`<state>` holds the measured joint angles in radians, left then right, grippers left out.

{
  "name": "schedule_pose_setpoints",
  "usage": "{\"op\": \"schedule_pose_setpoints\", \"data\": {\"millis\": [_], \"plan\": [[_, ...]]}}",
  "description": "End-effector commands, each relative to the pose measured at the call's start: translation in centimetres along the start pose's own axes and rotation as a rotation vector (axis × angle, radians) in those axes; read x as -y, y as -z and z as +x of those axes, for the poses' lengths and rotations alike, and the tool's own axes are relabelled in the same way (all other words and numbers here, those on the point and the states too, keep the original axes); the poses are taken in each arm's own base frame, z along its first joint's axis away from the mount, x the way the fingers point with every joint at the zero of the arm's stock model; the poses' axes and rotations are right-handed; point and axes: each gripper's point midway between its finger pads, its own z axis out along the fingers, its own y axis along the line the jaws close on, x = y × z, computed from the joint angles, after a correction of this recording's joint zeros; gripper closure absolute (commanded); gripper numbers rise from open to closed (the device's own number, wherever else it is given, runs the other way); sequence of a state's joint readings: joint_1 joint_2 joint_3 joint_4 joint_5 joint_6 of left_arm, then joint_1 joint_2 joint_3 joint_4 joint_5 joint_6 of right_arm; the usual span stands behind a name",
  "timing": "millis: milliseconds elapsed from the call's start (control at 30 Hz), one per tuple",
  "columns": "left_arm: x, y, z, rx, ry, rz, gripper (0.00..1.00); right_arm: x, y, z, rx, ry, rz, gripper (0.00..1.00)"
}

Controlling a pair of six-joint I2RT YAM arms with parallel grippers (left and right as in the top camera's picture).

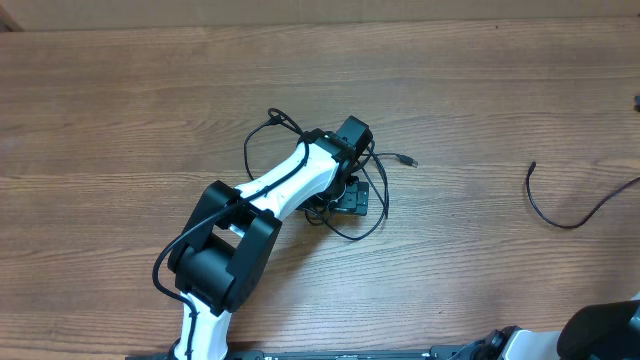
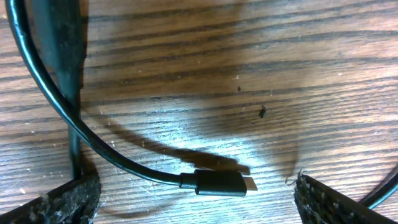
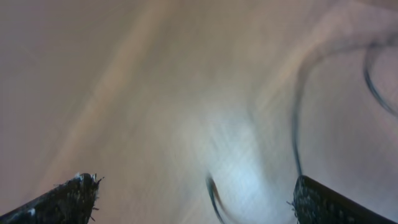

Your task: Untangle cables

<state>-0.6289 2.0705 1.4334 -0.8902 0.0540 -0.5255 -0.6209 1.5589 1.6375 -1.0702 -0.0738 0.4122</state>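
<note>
Showing only at the wrist, a cable plug (image 2: pixel 219 183) lies inside the wide-open, empty left gripper (image 2: pixel 198 200); right gripper (image 3: pixel 196 198) gapes empty.

Thin black cables (image 1: pixel 383 203) bunched in loose overlapping loops at mid-table, one black plug (image 2: pixel 221 183) with a silver tip lying flat on the wood, second slim black cable (image 1: pixel 570 226) curved alone, well apart at 3 o'clock

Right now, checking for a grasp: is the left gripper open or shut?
Open. The left gripper shows fingers far apart in its wrist view, the cable plug lying untouched on the table between them.
</note>
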Motion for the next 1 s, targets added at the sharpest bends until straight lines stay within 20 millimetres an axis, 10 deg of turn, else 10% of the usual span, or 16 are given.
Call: {"op": "schedule_pose_setpoints", "data": {"millis": [0,267,567,967], "plan": [[0.4,0.5,-0.2,0.017,-0.001,0.008,0.00,-0.7,0.4,3.3,-0.127,-0.002,-0.016,0.00],[0.4,0.5,-0.2,0.017,-0.001,0.008,0.00,-3.9,3.6,13.1,-0.445,0.070,-0.048,0.03],[0.4,0.5,-0.2,0.018,-0.001,0.008,0.00,-9.3,7.1,20.3,-0.424,0.250,-0.043,0.05],[1.2,0.5,-1.0,0.049,0.022,0.045,0.00,-7.9,12.4,25.0,-0.396,0.367,0.011,0.01]]}}
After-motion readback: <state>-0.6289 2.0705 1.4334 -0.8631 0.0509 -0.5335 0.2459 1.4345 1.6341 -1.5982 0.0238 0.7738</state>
